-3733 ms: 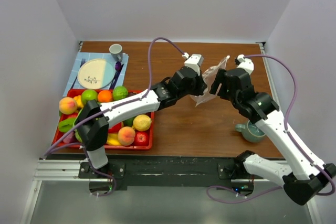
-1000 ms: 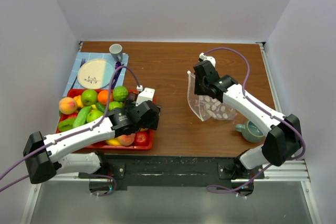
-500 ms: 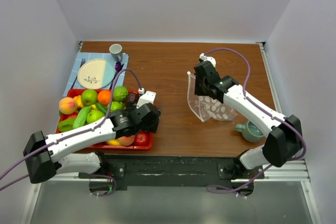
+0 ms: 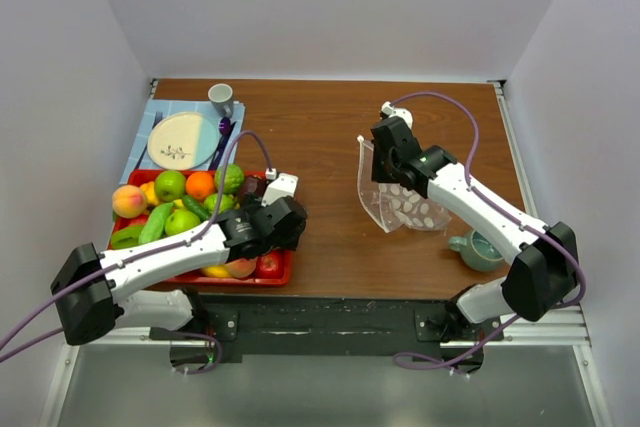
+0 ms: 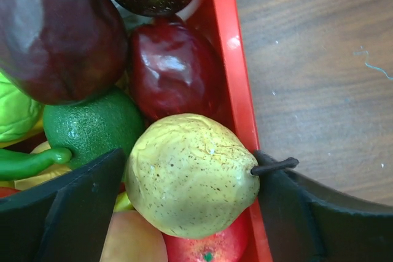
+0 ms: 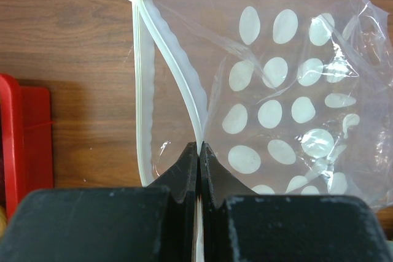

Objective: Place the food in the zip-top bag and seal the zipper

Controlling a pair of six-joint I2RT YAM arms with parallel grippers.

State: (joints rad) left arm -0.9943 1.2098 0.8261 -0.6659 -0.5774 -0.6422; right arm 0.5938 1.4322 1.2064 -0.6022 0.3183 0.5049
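Note:
The food (image 4: 185,202) is heaped in a red tray (image 4: 283,269) at the near left. My left gripper (image 4: 283,223) is down at the tray's right end. In the left wrist view its fingers (image 5: 92,188) are open on both sides of a speckled yellow pear (image 5: 190,176), which rests on a red apple (image 5: 206,246) and a peach (image 5: 132,240). The clear polka-dot zip-top bag (image 4: 405,202) lies right of centre with its mouth toward the left. My right gripper (image 6: 199,145) is shut on the upper strip of the zipper (image 6: 175,65), holding the mouth apart.
A dark plum (image 5: 172,84), a lime (image 5: 92,127) and a purple eggplant (image 5: 55,29) crowd the pear. The tray's red rim (image 5: 236,72) runs beside it. A plate (image 4: 182,139) and grey cup (image 4: 221,98) sit at the back left. A teal mug (image 4: 478,249) stands near the bag.
My left gripper has moved across and down to the tray and its jaws have opened around the pear. The right gripper has come down and shut on the bag.

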